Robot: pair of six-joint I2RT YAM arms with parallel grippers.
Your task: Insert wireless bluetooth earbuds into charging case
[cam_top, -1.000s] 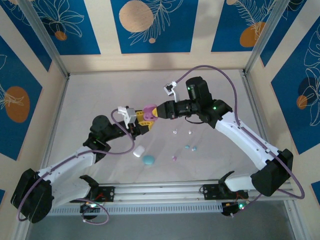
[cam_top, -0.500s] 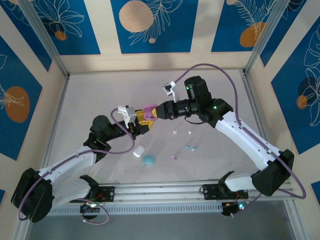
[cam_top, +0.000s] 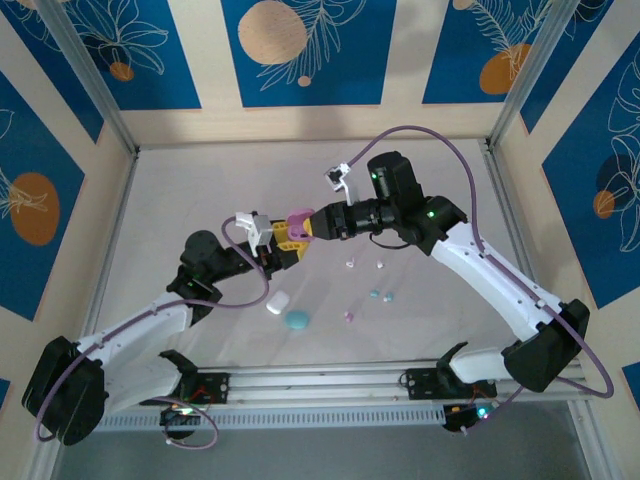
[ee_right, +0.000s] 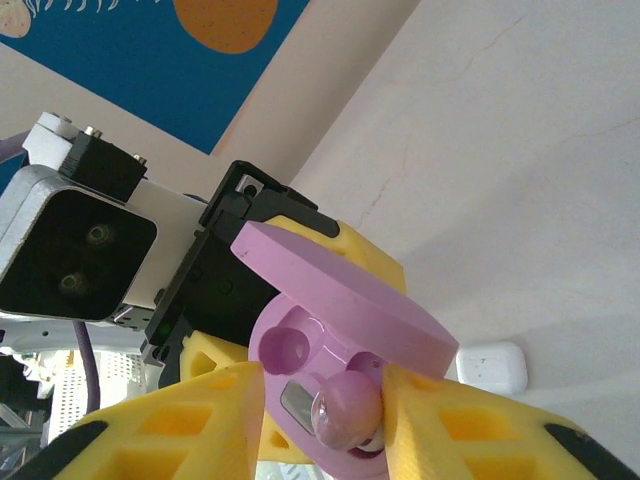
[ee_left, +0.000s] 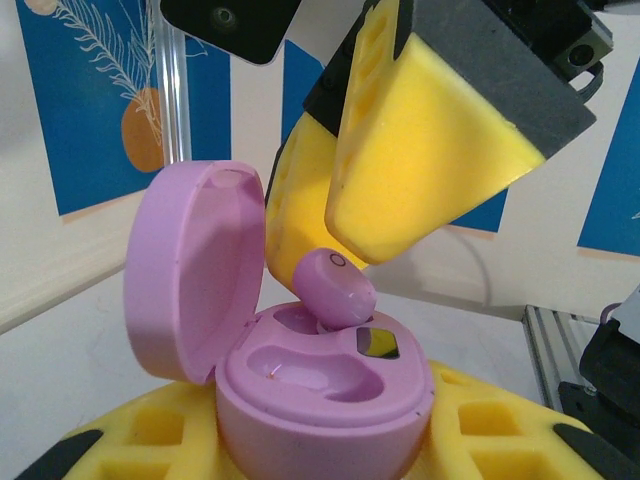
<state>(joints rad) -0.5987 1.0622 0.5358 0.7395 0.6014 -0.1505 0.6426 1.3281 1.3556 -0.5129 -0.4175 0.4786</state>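
Your right fingers [ee_right: 235, 420] stand slightly parted around the pink earbud [ee_right: 347, 408], with a gap showing on 1 side. The earbud rests between their tips, at 1 socket of the open pink case [ee_left: 300, 430]. Your left fingers [ee_left: 540, 425] are clamped on that case from below, its lid [ee_left: 190, 270] tilted up beside the right fingertips.
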